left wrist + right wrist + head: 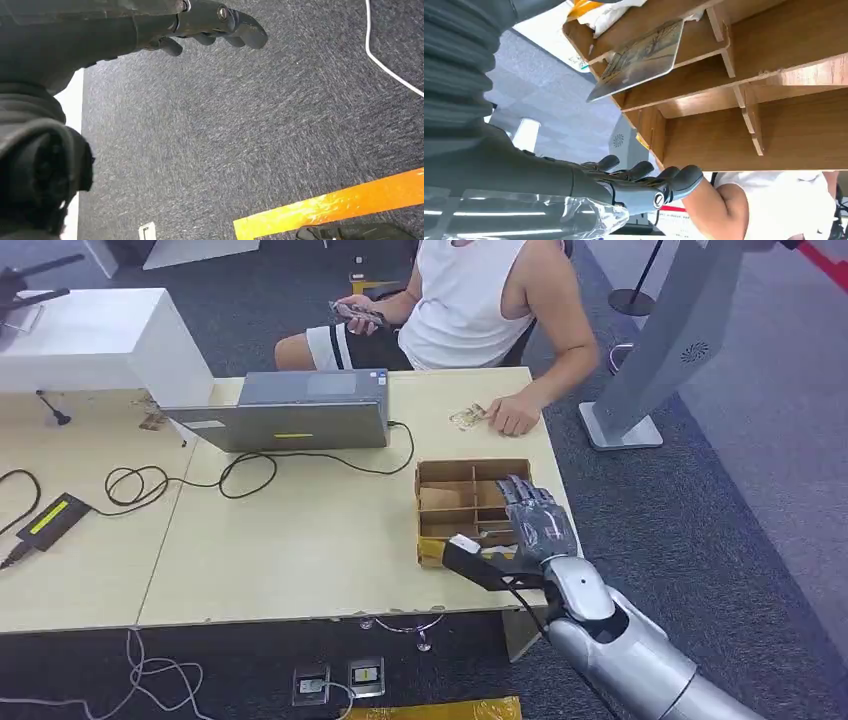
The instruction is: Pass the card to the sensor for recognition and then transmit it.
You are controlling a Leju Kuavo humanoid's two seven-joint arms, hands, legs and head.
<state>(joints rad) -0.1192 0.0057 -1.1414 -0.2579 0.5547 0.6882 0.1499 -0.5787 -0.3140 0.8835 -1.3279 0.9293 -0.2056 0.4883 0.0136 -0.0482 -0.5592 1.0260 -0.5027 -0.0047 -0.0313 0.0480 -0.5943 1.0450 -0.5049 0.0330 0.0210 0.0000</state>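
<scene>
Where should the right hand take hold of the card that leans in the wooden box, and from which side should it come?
Probably by the raised free edge of the card, coming from above through the open top of the wooden box. The card leans tilted against a divider, its lower edge down in the compartment. The right hand hovers above.

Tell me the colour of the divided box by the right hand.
Brown wood; the box shows best in the right wrist view.
</scene>
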